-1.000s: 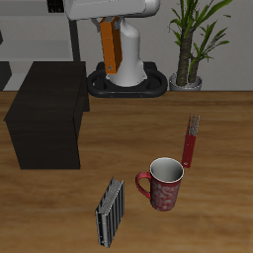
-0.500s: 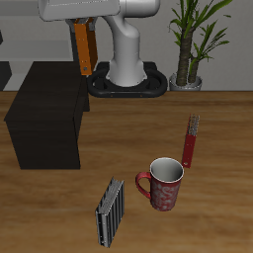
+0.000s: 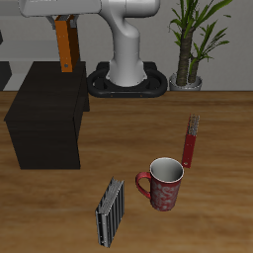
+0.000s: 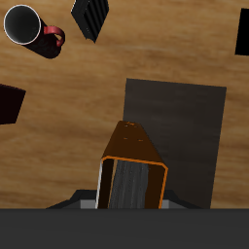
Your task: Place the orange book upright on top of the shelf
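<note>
Jaws: closed on the upper end of the orange book (image 3: 65, 45); the gripper (image 3: 63, 19) sits at the upper left of the exterior frame and the book hangs upright beneath it.
Book position: in the air above the back part of the shelf (image 3: 46, 111), its lower end near the flat top but, as far as the exterior view shows, not yet touching.
Wrist check: the orange book (image 4: 134, 165) points straight down, with the shelf's left edge in this view behind it.
Handling, my judgement: thin, stiff and light, with a smooth cover that may slip in the jaws; the narrow bottom edge gives a poor footing, so it could topple on release.
Grip, my judgement: the hold across the covers at the upper end suits an upright set-down.
Next need: lower squarely onto the top, well in from the edges.
Elsewhere, lower frame: red mug (image 3: 164, 184), striped book (image 3: 110, 211), dark-red book (image 3: 190, 141).
Upper right: potted plant (image 3: 194, 40).
</note>
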